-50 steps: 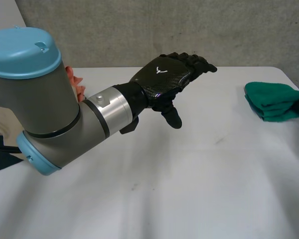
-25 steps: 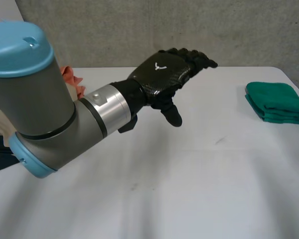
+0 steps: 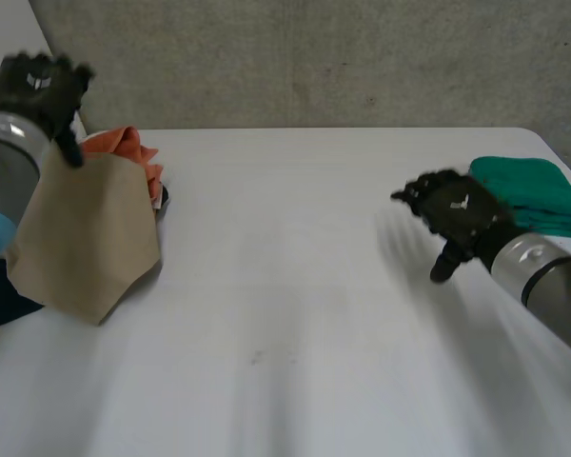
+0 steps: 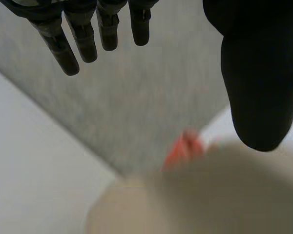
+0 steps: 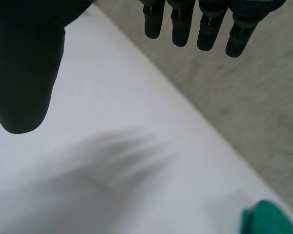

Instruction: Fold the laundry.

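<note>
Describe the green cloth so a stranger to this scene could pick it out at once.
On the white table, look to the far right edge, just beyond the right robot hand. The green cloth lies there, folded into a neat stack. It is the only green and only folded piece; the beige cloth and orange cloth sit loose at the left side.

Bright, even light washes the white surface [image 3: 295, 314]; a soft shadow hugs the beige cloth [image 3: 81, 238] along its lower edge.
</note>
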You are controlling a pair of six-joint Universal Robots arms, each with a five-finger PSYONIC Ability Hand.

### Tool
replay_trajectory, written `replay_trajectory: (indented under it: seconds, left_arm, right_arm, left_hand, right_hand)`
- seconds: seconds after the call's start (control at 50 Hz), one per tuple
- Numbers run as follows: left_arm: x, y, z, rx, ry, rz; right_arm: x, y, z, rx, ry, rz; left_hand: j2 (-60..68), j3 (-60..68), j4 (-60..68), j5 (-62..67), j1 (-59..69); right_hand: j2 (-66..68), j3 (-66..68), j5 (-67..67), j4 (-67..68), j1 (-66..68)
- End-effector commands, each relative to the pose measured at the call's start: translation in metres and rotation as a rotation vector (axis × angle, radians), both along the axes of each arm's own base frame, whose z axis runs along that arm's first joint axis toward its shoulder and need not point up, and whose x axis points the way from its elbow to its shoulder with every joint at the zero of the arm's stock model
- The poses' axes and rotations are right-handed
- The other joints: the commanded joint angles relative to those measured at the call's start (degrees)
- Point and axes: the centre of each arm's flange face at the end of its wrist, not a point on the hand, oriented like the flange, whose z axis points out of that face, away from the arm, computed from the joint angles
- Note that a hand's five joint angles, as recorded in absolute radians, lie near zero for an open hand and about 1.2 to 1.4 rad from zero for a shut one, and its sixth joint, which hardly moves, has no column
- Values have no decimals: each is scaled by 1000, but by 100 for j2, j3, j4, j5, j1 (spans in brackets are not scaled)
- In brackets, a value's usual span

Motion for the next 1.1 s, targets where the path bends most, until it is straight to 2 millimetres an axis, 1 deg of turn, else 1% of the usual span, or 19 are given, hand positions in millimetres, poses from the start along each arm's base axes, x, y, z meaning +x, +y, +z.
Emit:
replay_trajectory:
  seconds: [0.02,0.06,0.08,0.1,0.14,0.22,0.34,0.42,0.54,0.62,0.68,0.7,0.76,0.78,0.82,0.86,0.92,1.04,1.1]
  left_arm:
    - [33,-56,-87,82,-125,25]
    - [30,-59,-90,78,-115,-13]
    - [26,-59,-89,67,-103,-48]
    - [24,-59,-87,60,-95,-60]
    - [21,-59,-81,41,-66,-73]
    - [7,-46,-26,-91,97,-111]
    - [-48,7,62,-280,387,-321]
    - [-82,47,91,-305,492,-452]
    - [-147,96,75,-203,564,-639]
    - [-198,118,9,-26,534,-721]
    - [-213,123,-29,59,498,-732]
    - [-220,124,-55,111,467,-730]
    - [-224,127,-84,174,425,-724]
    - [-226,134,-101,223,394,-726]
    - [-229,145,-111,269,362,-736]
    - [-227,151,-112,293,349,-730]
    - [-216,152,-79,238,368,-693]
    - [-185,161,-43,175,391,-587]
    - [-178,172,-40,183,387,-591]
  right_arm:
    - [-3,3,-11,29,10,-14]
    - [-3,3,-15,35,12,-15]
    - [-3,3,-15,36,12,-15]
    - [-3,3,-16,37,13,-18]
    - [-5,3,-17,40,16,-29]
    - [-7,3,-17,38,18,-41]
    - [-10,-2,-10,-1,11,-75]
    - [-14,-5,-6,-25,12,-128]
    - [-22,-11,8,-101,8,-222]
    - [-25,-13,15,-136,5,-255]
    - [-30,-16,19,-146,0,-280]
    - [-33,-18,19,-145,-1,-293]
    - [-51,-29,19,-144,-10,-360]
    - [-55,-32,21,-148,-15,-373]
    - [-68,-42,25,-161,-32,-420]
    - [-75,-47,29,-169,-43,-443]
    - [-78,-50,32,-164,-62,-450]
    - [-74,-48,32,-134,-63,-429]
    - [-70,-46,32,-93,-63,-370]
  left_hand:
    - [918,879,941,791,1005]
    - [2829,2791,2853,2703,2917]
    - [6171,6132,6195,6045,6259]
    - [6835,6796,6859,6709,6923]
    - [6842,6803,6866,6715,6930]
    - [6842,6803,6866,6715,6930]
    - [6842,6803,6866,6715,6930]
    - [6842,6803,6866,6715,6930]
    - [6842,6803,6866,6715,6930]
    - [6842,6803,6866,6715,6930]
    - [6842,6803,6866,6715,6930]
    - [6842,6803,6866,6715,6930]
    - [6842,6803,6866,6715,6930]
    - [4329,4291,4353,4203,4417]
    - [2714,2675,2738,2587,2802]
    - [2272,2233,2296,2145,2360]
    - [1714,1676,1738,1588,1802]
    - [1714,1675,1737,1587,1802]
    - [1730,1691,1754,1604,1818]
  right_hand:
    - [-213,-213,-273,-237,-279]
    - [-213,-213,-273,-237,-279]
    - [-213,-213,-273,-237,-279]
    - [-213,-213,-273,-237,-279]
    - [-213,-213,-273,-237,-279]
    - [-213,-213,-273,-237,-279]
    - [-213,-213,-273,-237,-279]
    - [-213,-213,-273,-237,-279]
    - [-213,-213,-273,-237,-279]
    - [-213,-213,-273,-237,-279]
    - [-213,-213,-273,-237,-279]
    - [-213,-213,-273,-237,-279]
    - [-213,-213,-273,-237,-279]
    - [-213,-213,-273,-237,-279]
    - [-213,-213,-273,-237,-279]
    - [-213,-213,-273,-237,-279]
    - [-213,-213,-273,-237,-279]
    - [-213,-213,-273,-237,-279]
    - [-213,-213,-273,-237,-279]
